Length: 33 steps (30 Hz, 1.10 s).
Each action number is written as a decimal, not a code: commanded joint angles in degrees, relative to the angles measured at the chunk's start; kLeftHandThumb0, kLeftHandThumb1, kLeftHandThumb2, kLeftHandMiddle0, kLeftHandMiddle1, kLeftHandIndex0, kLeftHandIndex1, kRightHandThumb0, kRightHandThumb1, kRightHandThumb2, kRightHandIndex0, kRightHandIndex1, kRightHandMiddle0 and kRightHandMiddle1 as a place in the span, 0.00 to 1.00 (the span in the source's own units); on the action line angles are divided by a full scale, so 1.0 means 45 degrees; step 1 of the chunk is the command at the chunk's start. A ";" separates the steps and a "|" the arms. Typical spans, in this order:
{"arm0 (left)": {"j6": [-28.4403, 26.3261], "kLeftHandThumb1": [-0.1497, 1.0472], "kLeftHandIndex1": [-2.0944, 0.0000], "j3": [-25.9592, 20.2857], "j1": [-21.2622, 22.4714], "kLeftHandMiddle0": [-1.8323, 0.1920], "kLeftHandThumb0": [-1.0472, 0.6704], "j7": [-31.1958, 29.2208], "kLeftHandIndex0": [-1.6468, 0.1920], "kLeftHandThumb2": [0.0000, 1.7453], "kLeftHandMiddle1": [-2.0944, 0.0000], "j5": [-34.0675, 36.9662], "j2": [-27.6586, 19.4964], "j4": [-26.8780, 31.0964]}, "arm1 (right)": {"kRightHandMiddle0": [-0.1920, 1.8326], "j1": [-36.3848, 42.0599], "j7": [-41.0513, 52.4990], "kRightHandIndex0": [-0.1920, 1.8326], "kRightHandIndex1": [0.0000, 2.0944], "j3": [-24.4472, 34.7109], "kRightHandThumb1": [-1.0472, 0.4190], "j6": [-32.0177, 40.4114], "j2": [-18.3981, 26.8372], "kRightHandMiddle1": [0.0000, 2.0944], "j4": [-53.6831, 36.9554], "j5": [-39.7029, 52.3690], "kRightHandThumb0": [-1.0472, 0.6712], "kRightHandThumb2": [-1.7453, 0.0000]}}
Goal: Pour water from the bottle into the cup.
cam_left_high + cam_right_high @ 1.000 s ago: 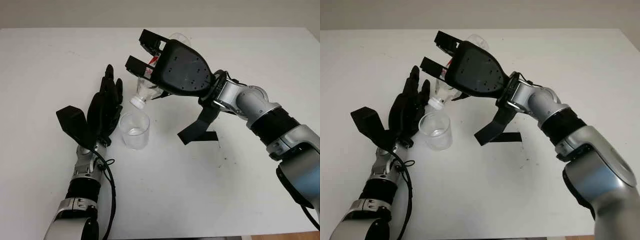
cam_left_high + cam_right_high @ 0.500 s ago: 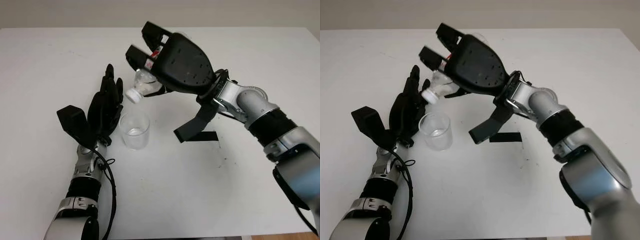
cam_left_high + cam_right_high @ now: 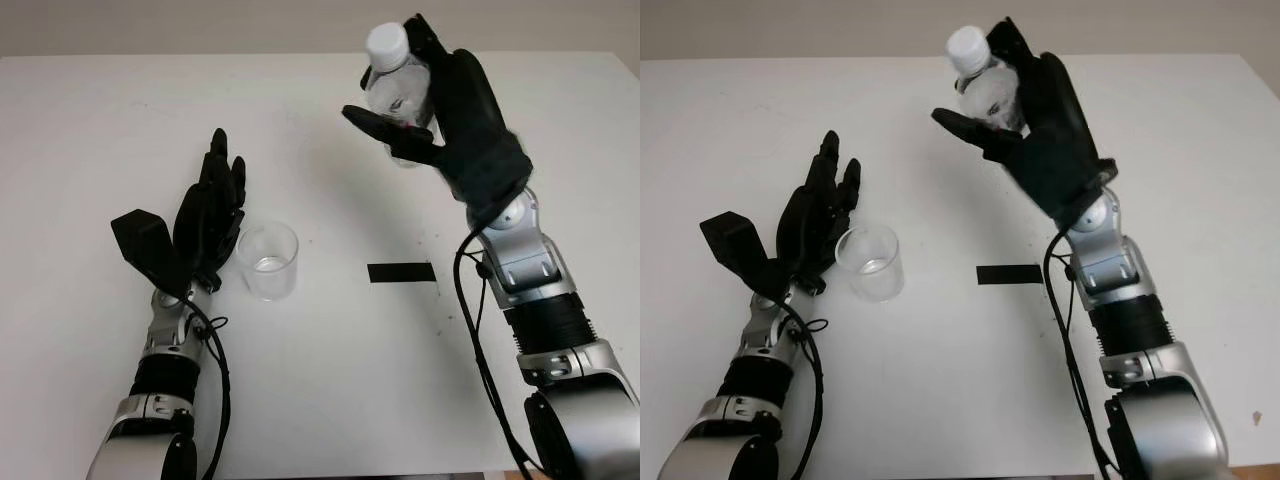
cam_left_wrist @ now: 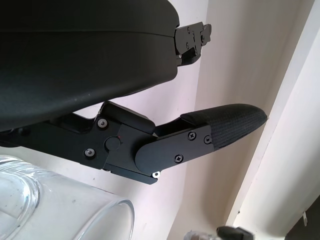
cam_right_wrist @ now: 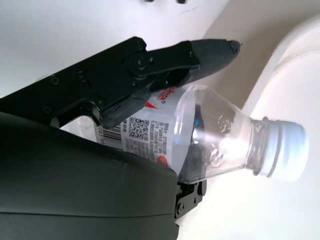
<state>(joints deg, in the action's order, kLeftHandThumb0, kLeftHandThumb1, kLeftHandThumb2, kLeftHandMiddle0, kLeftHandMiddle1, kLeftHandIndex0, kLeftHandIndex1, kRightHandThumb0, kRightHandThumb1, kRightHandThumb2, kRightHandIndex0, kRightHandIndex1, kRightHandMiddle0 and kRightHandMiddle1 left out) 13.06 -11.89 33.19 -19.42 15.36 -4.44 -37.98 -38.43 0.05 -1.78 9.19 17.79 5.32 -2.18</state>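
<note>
Right hand [image 3: 455, 110] grips upright bottle [image 3: 395, 85] aloft; left hand [image 3: 205, 215] unclenched beside cup [image 3: 268, 260].

This looks like a robot test room or lab. A plain white worktop [image 3: 90, 130] fills most of the frame. A bare pale wall [image 3: 200, 25] runs along the top. A small strip of black tape [image 3: 401, 272] is stuck near the middle.

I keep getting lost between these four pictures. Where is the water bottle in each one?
Left eye view: bottle upright in the right hand, upper right.
Right eye view: same, top centre.
Left wrist view: cannot tell.
Right wrist view: close up, white cap visible.
Shared landmark: the cup, beside the open left hand.
</note>
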 commanded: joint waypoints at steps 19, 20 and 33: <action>-0.0261 1.00 0.99 0.0105 -0.0524 0.98 0.11 -0.0063 0.99 0.41 0.97 -0.0016 0.0094 -0.0141 | 0.56 0.1089 0.0117 0.81 1.00 0.2252 0.00 0.6871 -0.1435 1.00 -0.4131 0.2948 0.38 0.78; -0.0280 1.00 0.99 0.0104 -0.0559 0.98 0.11 -0.0056 0.99 0.41 0.97 -0.0021 0.0081 -0.0101 | 0.56 0.1151 0.0079 0.82 1.00 0.2174 0.00 0.6818 -0.1510 1.00 -0.4121 0.2908 0.38 0.79; -0.0523 1.00 0.99 0.0140 -0.0830 0.98 0.10 -0.0010 0.99 0.41 0.97 -0.0108 0.0023 0.0307 | 0.64 0.2566 0.0332 0.78 1.00 0.1092 0.00 0.2139 -0.1851 1.00 -0.2575 0.1271 0.37 0.78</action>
<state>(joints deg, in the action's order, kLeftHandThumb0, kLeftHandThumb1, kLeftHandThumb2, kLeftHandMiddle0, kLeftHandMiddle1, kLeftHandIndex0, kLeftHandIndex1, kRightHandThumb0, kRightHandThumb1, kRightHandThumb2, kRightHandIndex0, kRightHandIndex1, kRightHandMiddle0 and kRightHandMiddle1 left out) 11.42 -11.63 32.00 -19.50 15.10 -4.41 -35.61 -27.55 1.62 3.44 20.79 9.87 -6.60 3.93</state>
